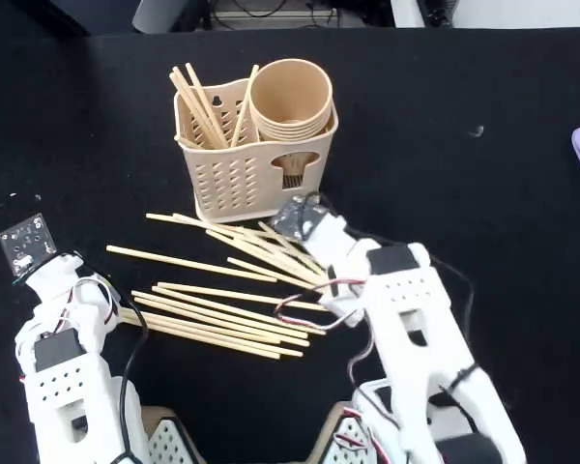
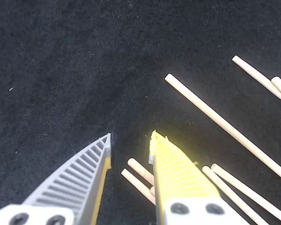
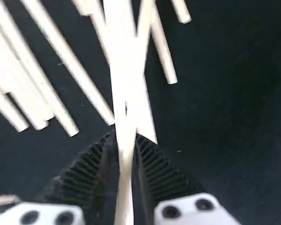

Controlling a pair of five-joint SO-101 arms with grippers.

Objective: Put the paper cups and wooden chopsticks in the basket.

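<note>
The paper cups [image 1: 290, 97] are stacked one in another and stand already in the right part of the basket [image 1: 234, 179], at the far middle of the desk [image 1: 483, 251]. A few chopsticks [image 1: 205, 104] lean in its left part, tips up, because the wall props them. The work left, I think, is the loose chopsticks [image 1: 213, 304]. They lie flat in a fan on the desk just in front of the basket, between the 2 arms, some crossing.

The right hand [image 3: 125, 137] is clenched on a chopstick [image 3: 123, 89], which passes between the fingers and runs out over the pile. If it is 1 stick or 2 pressed together, I cannot tell. The hand stands above the right side of the fan, prob. so the fingers close across a stick.

The left hand [image 2: 130, 137] is released, jaws apart, low over the desk, w/ the ends of 2 chopsticks [image 2: 139, 170] lying between the fingers. It holds nothing. Prob. it is placed there to close on these ends.
</note>
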